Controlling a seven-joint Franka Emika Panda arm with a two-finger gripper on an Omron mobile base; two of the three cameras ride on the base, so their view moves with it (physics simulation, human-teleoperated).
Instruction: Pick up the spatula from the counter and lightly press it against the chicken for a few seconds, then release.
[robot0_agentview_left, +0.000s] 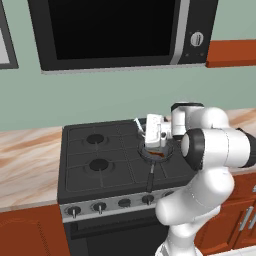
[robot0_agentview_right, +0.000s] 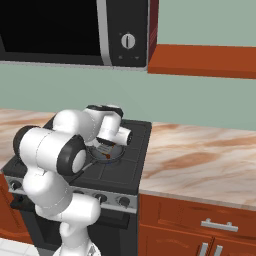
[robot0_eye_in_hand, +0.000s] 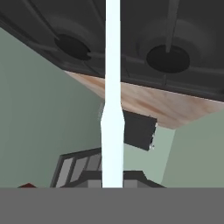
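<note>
My gripper hangs low over a dark pan on the stove's front right burner, shut on the white spatula. A thin white piece of the spatula sticks out up and to the left of the hand. In the hand view the spatula runs as a long white bar up the middle. The brown-orange chicken lies in the pan right under the hand. From the right base view the spatula's blade covers most of the chicken. I cannot tell whether the spatula touches the chicken.
The pan's black handle points toward the stove's front edge and knobs. Two bare burners lie to the left. Marble counter runs on both sides. A microwave hangs above the stove.
</note>
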